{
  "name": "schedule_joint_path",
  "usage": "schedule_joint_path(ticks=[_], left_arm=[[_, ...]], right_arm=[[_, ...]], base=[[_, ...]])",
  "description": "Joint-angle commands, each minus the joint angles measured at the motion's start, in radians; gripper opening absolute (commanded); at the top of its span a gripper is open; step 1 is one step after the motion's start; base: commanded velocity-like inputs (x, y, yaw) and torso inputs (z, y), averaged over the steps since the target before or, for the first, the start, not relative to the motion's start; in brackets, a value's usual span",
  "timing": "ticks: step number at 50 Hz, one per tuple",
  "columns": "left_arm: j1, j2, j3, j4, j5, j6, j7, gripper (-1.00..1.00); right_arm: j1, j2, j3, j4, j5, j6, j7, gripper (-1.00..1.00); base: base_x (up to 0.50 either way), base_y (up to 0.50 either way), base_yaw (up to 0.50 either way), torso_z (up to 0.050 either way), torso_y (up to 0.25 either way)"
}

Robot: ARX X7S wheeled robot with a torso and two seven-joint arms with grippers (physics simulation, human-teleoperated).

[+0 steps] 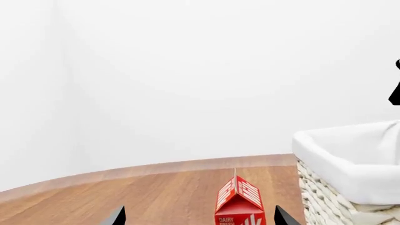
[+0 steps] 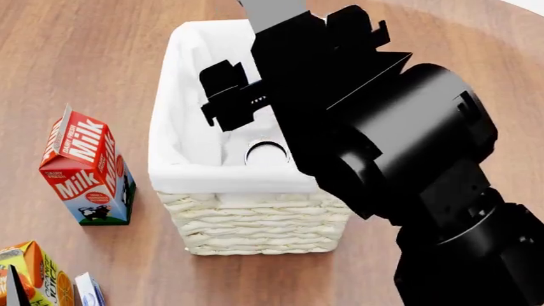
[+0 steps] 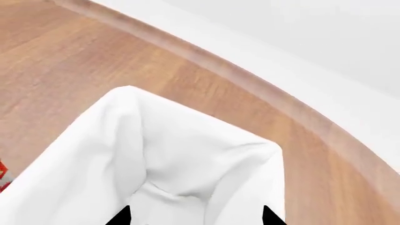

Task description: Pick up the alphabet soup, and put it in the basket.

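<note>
The cream-white wicker basket (image 2: 255,223) with a white cloth lining stands in the middle of the wooden floor. Inside it a round grey-white can top (image 2: 266,153) shows; I take it for the alphabet soup, lying free. My right arm hangs over the basket and hides most of its inside. My right gripper (image 3: 195,218) is open and empty, its tips spread above the white lining (image 3: 181,159). My left gripper (image 1: 196,218) is open and empty, well above the floor, with the basket (image 1: 350,164) to one side.
A red milk carton (image 2: 85,169) stands left of the basket and shows between the left fingertips (image 1: 239,204), further off. An orange juice carton (image 2: 30,277) and a small white-blue pack (image 2: 88,290) stand at the near left. A white wall runs behind the floor edge (image 3: 250,79).
</note>
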Motion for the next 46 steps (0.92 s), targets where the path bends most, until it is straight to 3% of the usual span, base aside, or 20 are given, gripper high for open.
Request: schedule_joint_path(ticks=[1, 10, 22, 28, 34, 39, 46], left_arm=[[0.000, -0.001, 0.000, 0.001, 0.000, -0.001, -0.002, 1.00], [0.000, -0.002, -0.001, 0.004, -0.001, -0.006, -0.004, 1.00], [-0.002, -0.003, -0.009, 0.001, -0.011, -0.006, -0.011, 1.00], [0.004, -0.009, -0.022, 0.006, -0.023, 0.001, -0.017, 1.00], [0.010, -0.012, -0.031, 0.013, -0.024, 0.010, -0.025, 1.00], [0.014, -0.012, -0.037, 0.016, -0.024, 0.018, -0.031, 1.00], [0.023, -0.015, -0.046, 0.021, -0.024, 0.043, -0.039, 1.00]], right_arm=[[0.023, 0.076, 0.082, -0.132, 0.075, 0.075, 0.055, 1.00], [-0.042, 0.194, 0.178, -0.302, 0.152, 0.077, 0.079, 1.00], [-0.368, 0.376, 0.314, -0.624, 0.160, -0.166, 0.054, 1.00], [-0.635, 0.480, 0.351, -0.824, -0.040, -0.415, 0.071, 1.00], [-0.957, 0.536, 0.415, -0.878, -0.160, -0.710, 0.023, 1.00], [-1.236, 0.510, 0.453, -0.812, -0.352, -1.001, 0.030, 1.00], [-1.413, 0.450, 0.483, -0.688, -0.441, -1.244, 0.019, 1.00]], base=[[0.00, 0.00, 0.00, 0.000, 0.000], [0.00, 0.00, 0.00, 0.000, 0.000], [0.00, 0.00, 0.00, 0.000, 0.000], [0.00, 0.00, 0.00, 0.000, 0.000], [0.00, 0.00, 0.00, 0.000, 0.000], [0.00, 0.00, 0.00, 0.000, 0.000], [0.00, 0.00, 0.00, 0.000, 0.000]])
